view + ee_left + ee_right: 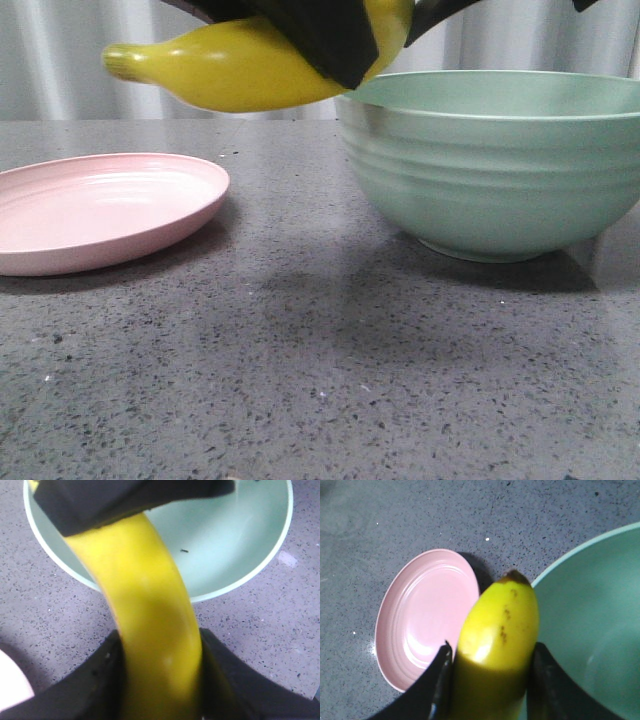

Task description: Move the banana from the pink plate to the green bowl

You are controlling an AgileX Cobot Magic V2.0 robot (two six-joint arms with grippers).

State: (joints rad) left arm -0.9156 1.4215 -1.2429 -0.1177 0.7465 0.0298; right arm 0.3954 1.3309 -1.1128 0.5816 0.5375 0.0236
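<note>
The yellow banana (230, 65) hangs in the air between the pink plate (100, 205) and the green bowl (490, 160), level with the bowl's rim. Black fingers (320, 35) cross its right part; I cannot tell whose they are. In the left wrist view my left gripper (160, 645) is shut on the banana (145, 590), which runs on to a second black gripper over the bowl (235, 535). In the right wrist view my right gripper (492, 652) is shut on the banana (500, 620). Its dark end points between the empty plate (425, 620) and the bowl (590, 620).
The speckled grey tabletop (300, 380) stretches in front of the plate and bowl. A pale curtain (60, 60) hangs behind the table. The bowl holds nothing but a tiny dark speck (185, 551).
</note>
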